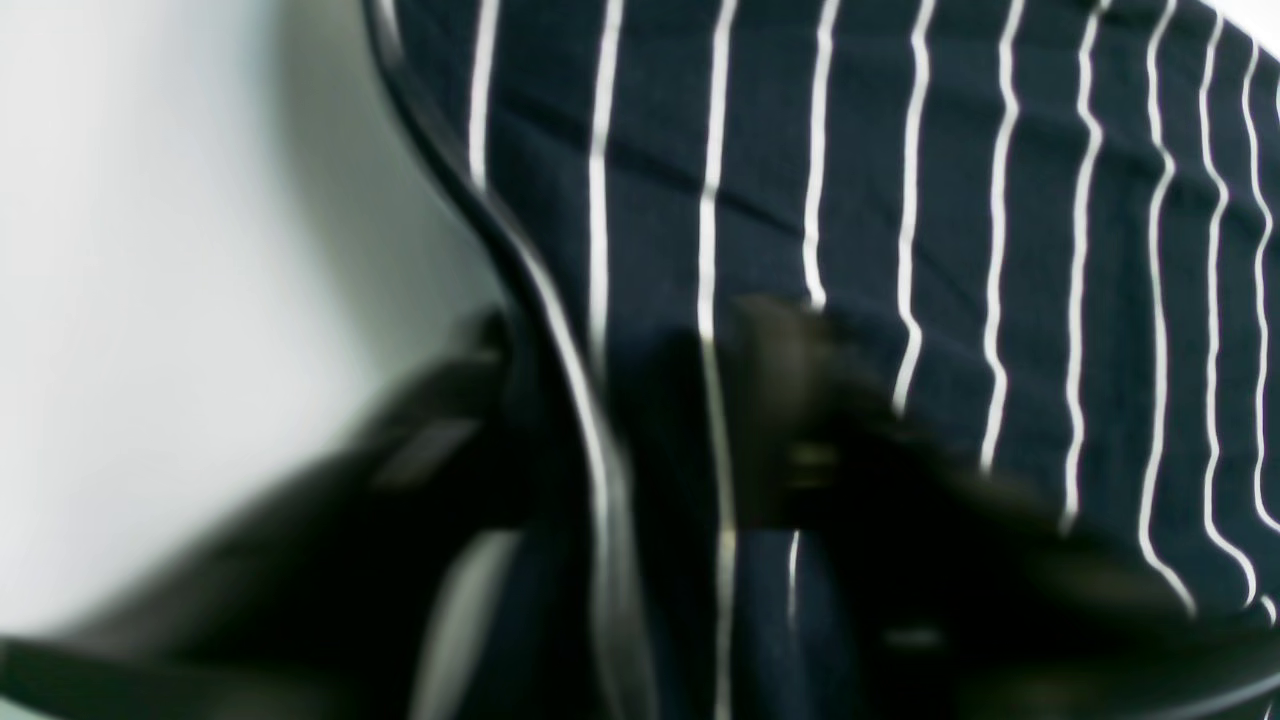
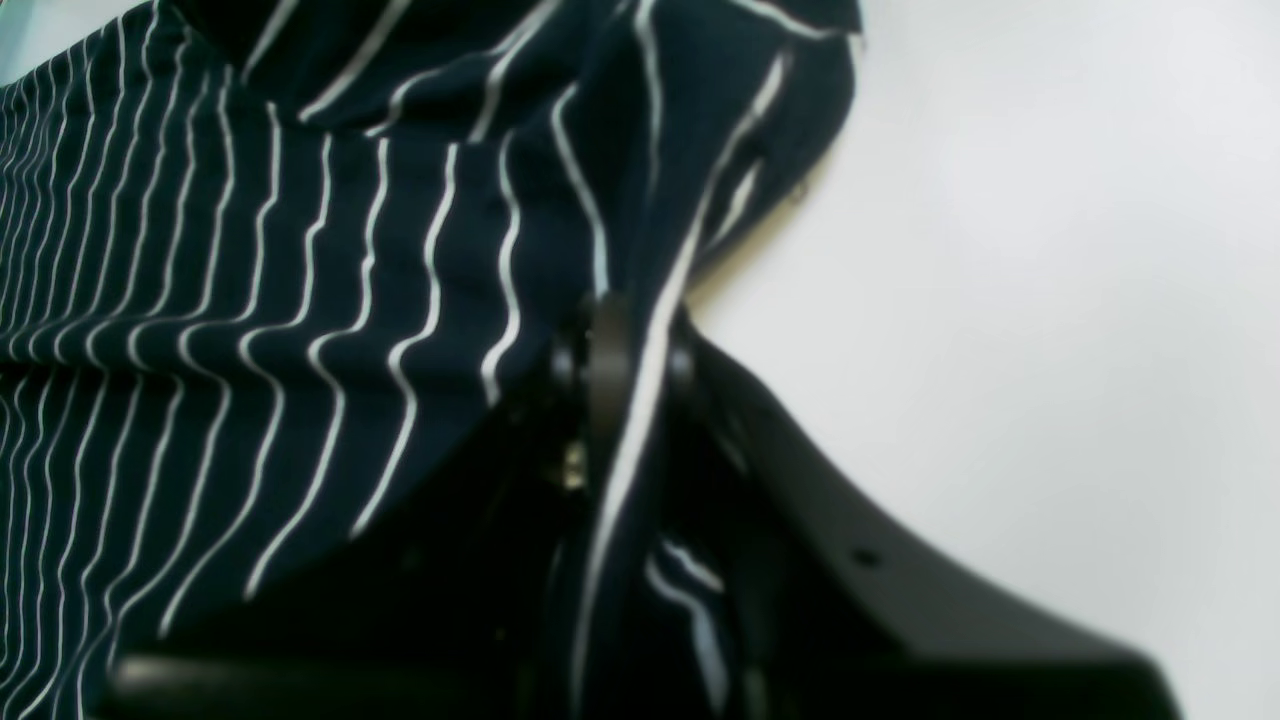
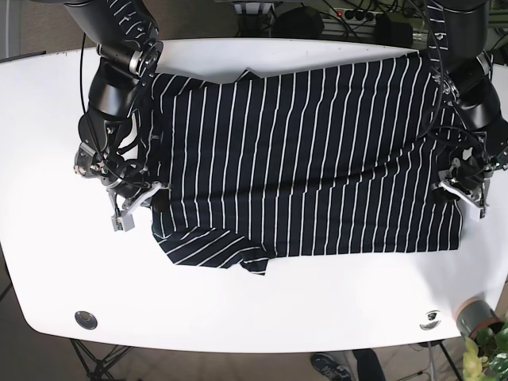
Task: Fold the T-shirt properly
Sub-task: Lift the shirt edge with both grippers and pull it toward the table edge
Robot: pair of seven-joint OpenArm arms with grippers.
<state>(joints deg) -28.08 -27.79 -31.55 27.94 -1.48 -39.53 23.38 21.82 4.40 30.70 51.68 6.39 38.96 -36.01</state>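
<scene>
A striped T-shirt (image 3: 309,159) lies spread across the white worktop (image 3: 48,262). The right gripper (image 3: 131,205) pinches its edge near the worktop's left side; the left gripper (image 3: 463,190) is closing its fingers (image 1: 790,380) on the hem at the right edge.

1. T-shirt (image 3: 309,159): dark navy with thin white stripes, spread between both claws.
2. Table (image 3: 262,305): plain white, showing outward of each claw and past the cloth.
3. Left gripper (image 1: 640,420): black, blurred, with a white-striped navy fold between its fingers.
4. Right gripper (image 2: 625,350): black fingers, a single white stripe running up between them.
5. Arm links (image 3: 119,87) above the right claw: matt black with grey joints.
</scene>
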